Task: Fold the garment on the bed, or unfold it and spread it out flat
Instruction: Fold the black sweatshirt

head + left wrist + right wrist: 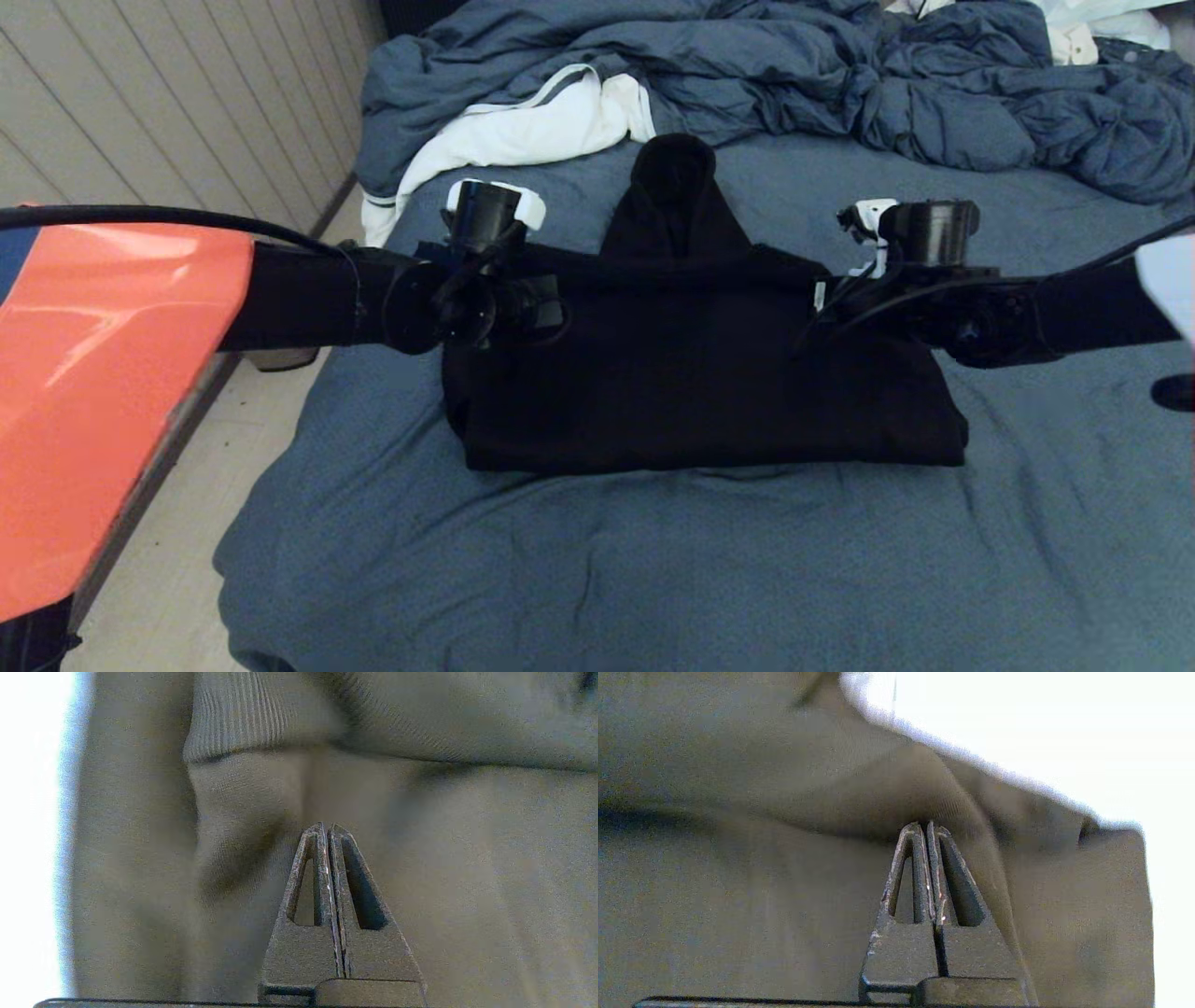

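Observation:
The garment (700, 373), a black hoodie, lies in a wide rectangle on the bed (653, 560), its hood pointing away from me. My left gripper (523, 313) hangs over its upper left corner and my right gripper (831, 308) over its upper right corner. In the left wrist view the left gripper (326, 828) is shut and empty just above the garment (467, 882), close to a ribbed cuff (243, 723). In the right wrist view the right gripper (923, 827) is shut too, its tips at a raised fold of the garment (738, 882) near the garment's edge.
A crumpled blue-grey duvet (794, 75) fills the far end of the bed. A white cloth with grey stripes (523, 131) lies beside the hood at the far left. The bed's left edge drops to the floor (187, 560); the orange panel (93, 373) there is part of my left arm.

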